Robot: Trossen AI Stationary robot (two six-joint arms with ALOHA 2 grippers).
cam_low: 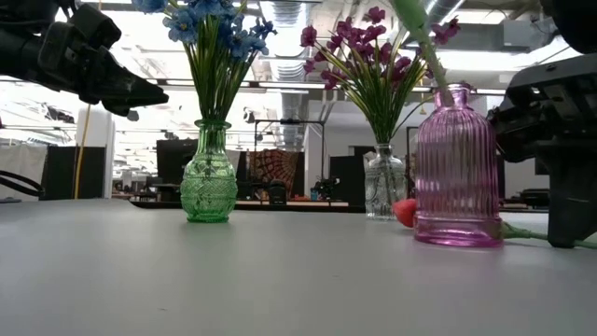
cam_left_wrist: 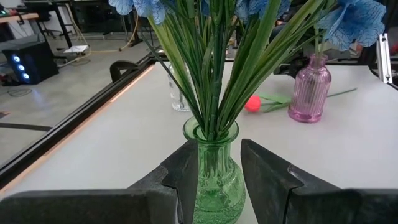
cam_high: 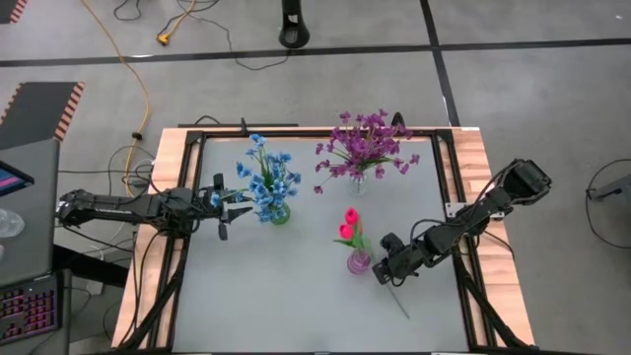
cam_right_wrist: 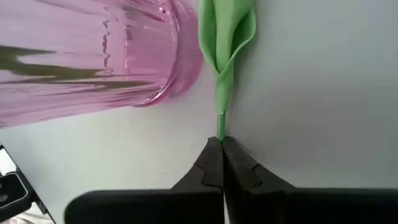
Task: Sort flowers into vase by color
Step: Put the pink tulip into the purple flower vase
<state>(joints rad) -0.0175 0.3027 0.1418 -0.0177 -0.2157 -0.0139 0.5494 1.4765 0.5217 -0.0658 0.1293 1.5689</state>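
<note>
We have the right gripper [cam_right_wrist: 221, 144] pinched shut on the stem of a pink tulip [cam_right_wrist: 225, 37] lying on the table beside the pink vase [cam_high: 359, 261], lower right of centre in the high view. Next, we judge, comes lifting it into that vase. The left gripper [cam_high: 225, 207] waits half-open by the green vase [cam_left_wrist: 214, 180].

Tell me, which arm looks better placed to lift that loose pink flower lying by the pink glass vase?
The right. Its gripper is already pinched shut on the pink flower's green stem beside the ribbed pink glass vase; the left gripper hovers by the green glass vase.

Pink vase [cam_right_wrist: 93, 56] top cut off
</note>
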